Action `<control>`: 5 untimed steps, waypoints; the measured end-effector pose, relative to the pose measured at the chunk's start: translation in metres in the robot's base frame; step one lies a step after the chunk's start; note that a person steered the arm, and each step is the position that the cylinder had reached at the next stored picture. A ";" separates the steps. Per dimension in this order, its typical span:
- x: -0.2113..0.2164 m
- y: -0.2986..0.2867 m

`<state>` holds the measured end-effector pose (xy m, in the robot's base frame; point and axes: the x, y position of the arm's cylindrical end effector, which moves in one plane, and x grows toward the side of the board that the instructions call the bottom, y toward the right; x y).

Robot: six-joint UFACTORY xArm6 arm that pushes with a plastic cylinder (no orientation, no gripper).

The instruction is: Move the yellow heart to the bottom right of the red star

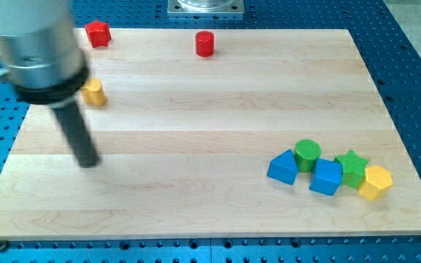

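The red star point(97, 33) lies at the view's top left of the wooden board point(210, 131). The yellow heart point(93, 93) sits below it, partly hidden behind the arm's wide grey end. My tip point(88, 162) rests on the board well below the yellow heart and a little to its left, apart from it.
A red cylinder point(205, 44) stands at the view's top middle. At the view's lower right lies a cluster: a blue block point(283, 167), a green cylinder point(308, 153), a blue cube point(326, 177), a green star point(352, 168) and a yellow hexagon point(375, 181).
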<state>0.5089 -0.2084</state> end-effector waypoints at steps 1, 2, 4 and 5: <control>-0.048 -0.060; -0.101 -0.066; -0.136 0.049; -0.128 0.132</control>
<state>0.3808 -0.0760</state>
